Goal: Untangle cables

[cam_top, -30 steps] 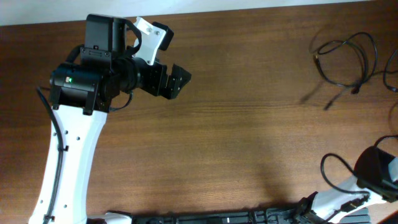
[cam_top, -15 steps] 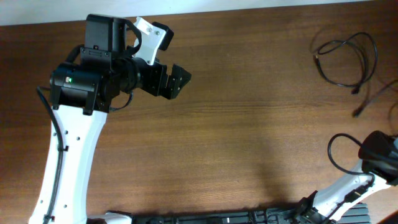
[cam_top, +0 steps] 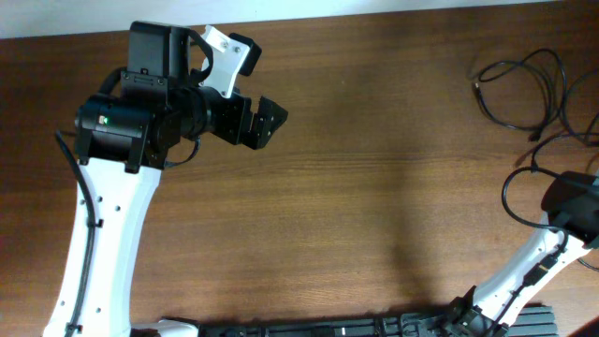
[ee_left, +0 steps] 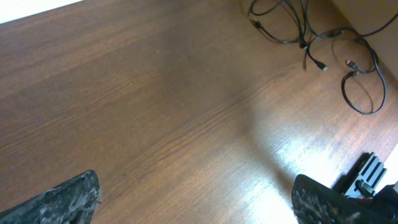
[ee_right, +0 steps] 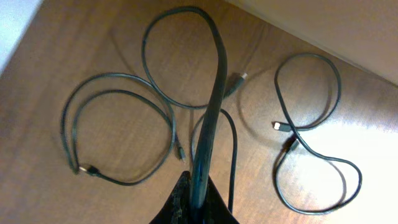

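Note:
Several thin black cables lie in loose loops at the table's far right. In the right wrist view my right gripper is shut on one cable, which rises from the jaws and arcs over in a wide loop. A doubled loop with a plug lies left of it, and a figure-eight cable lies to its right. My left gripper hangs open over bare wood at the far left, well away from the cables. Nothing sits between its fingers.
The right arm's wrist sits at the right table edge, with its own thicker wire looping beside it. A black rail runs along the front edge. A pale wall borders the table behind the cables.
The right arm has moved down toward the far-right cables, carrying a cable with it. The left arm has stayed still.

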Robot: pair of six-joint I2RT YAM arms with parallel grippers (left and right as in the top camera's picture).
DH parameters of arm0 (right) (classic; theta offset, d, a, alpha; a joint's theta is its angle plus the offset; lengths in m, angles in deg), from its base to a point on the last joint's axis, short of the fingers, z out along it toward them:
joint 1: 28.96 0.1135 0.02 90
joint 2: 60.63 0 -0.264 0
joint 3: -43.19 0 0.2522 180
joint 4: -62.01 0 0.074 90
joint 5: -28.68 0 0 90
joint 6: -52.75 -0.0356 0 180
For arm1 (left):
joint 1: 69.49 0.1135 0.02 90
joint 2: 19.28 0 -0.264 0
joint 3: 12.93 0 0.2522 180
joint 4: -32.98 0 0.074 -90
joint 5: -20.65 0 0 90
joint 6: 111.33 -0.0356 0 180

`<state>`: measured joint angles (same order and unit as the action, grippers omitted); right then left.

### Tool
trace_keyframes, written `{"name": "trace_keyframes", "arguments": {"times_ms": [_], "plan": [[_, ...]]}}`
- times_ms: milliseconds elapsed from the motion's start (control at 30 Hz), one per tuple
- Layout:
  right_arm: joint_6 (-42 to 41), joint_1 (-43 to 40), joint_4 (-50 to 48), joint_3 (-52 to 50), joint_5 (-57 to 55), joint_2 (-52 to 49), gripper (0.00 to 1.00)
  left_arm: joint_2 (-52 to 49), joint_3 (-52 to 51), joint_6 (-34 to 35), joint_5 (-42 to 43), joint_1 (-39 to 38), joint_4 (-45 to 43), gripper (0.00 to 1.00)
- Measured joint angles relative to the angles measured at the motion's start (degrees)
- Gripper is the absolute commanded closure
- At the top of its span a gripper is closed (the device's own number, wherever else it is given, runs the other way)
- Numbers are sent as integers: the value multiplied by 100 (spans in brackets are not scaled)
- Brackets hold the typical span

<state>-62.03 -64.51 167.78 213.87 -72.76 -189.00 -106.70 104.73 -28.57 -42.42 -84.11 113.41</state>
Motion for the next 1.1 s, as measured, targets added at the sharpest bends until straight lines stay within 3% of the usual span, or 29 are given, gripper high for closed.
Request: {"name": "trace_keyframes", "arguments": {"times_ms": [33, 67, 200, 267, 500, 733, 1033, 1100], "plan": [[15, -4, 37, 0, -44, -39, 87, 0, 0, 0, 0, 0, 0, 1], [31, -9, 74, 0, -74, -76, 78, 0, 0, 0, 0, 0, 0, 1], [87, -107, 286, -2, -195, -136, 24, 0, 0, -2, 0, 0, 0, 1], [96, -212, 450, 0, -238, -136, 14, 0, 0, 0, 0, 0, 0, 1], [529, -404, 496, 0, -68, -136, 8, 0, 0, 0, 0, 0, 0, 1], [1325, -286, 498, 0, 944, -136, 7, 0, 0, 0, 0, 0, 0, 1], [1609, 647, 498, -2, 1185, 168, 6, 0, 0, -2, 0, 0, 0, 1], [1652, 1005, 496, 0, 1196, 354, 1, 0, 0, 0, 0, 0, 0, 1]]}}
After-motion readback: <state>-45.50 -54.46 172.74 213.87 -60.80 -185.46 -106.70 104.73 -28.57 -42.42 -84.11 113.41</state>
